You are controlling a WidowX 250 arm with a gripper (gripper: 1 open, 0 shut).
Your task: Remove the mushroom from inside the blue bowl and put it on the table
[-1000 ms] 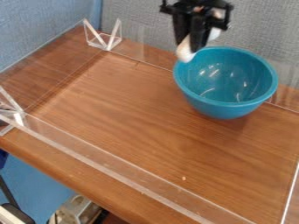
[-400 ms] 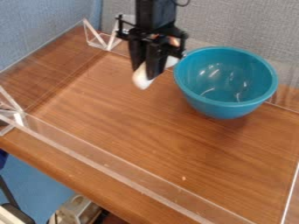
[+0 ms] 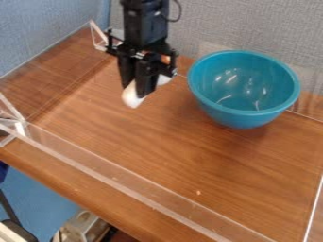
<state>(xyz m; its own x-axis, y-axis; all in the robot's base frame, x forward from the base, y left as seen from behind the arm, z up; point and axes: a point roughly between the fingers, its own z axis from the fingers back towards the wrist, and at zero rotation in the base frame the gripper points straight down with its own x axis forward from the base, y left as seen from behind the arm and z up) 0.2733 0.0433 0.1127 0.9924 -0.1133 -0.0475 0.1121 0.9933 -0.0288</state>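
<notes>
Bowl: mushroom outside | claw: closed on mushroom, left of bowl

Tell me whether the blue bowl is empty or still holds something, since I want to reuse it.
Empty, as far as its visible inside shows: the blue bowl has only glossy reflections within.

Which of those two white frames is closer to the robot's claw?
The far-corner frame, partly hidden by the claw; the other frame is at the picture's left edge.
</notes>
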